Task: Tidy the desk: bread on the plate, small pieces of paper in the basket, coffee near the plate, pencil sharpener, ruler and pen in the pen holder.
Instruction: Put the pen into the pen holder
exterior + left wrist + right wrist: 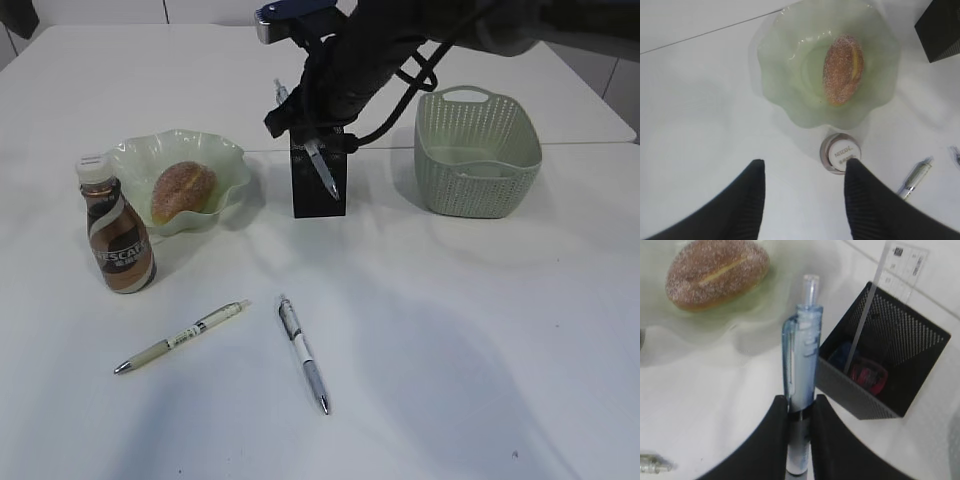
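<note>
The right gripper (pixel 800 407) pinches a blue pen (pixel 802 365) just beside the pen holder (pixel 318 190). The bread (pixel 182 190) lies on the plate (pixel 225 150) left of the holder. The left gripper (pixel 802 200) hangs open above the coffee (pixel 840 152).

It looked like a staged robot test bench posing as an office desk (pixel 480 380): bare white joined tabletops, a mesh pen holder (pixel 318 190) mid-bench, loose pens (pixel 303 353) near the front edge.
</note>
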Controlling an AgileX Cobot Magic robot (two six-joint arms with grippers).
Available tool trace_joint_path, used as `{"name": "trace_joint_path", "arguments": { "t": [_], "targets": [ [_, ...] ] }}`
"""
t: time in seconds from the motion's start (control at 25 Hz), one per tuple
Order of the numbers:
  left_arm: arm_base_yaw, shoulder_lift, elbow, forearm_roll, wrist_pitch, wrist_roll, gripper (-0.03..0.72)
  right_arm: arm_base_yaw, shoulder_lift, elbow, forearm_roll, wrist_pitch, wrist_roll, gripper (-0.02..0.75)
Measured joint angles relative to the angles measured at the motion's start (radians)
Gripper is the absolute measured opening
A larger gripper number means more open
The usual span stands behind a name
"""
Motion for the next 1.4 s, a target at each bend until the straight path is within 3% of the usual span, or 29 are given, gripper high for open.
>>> {"name": "trace_joint_path", "arguments": {
  "t": [0.2,0.28,0.36,0.76,1.4],
  "targets": [
    [0.000,0.000,0.000,0.015,0.000,0.000,0.354,0.000,-0.051,0.106,-0.002,-0.194,-0.020,0.103],
    [0.000,0.000,0.000,0.019,0.000,0.000,0.352,0.000,-0.051,0.106,-0.002,-0.194,-0.020,0.103],
    [0.000,0.000,0.000,0.023,0.000,0.000,0.352,0.000,-0.079,0.169,-0.002,-0.384,-0.024,0.103],
    [0.000,0.000,0.000,0.025,0.000,0.000,0.352,-0.018,-0.080,0.224,0.000,-0.711,-0.026,0.103],
    [0.000,0.000,0.000,0.025,0.000,0.000,0.347,-0.028,0.055,0.226,0.016,-0.950,-0.026,0.103]
  ]
}}
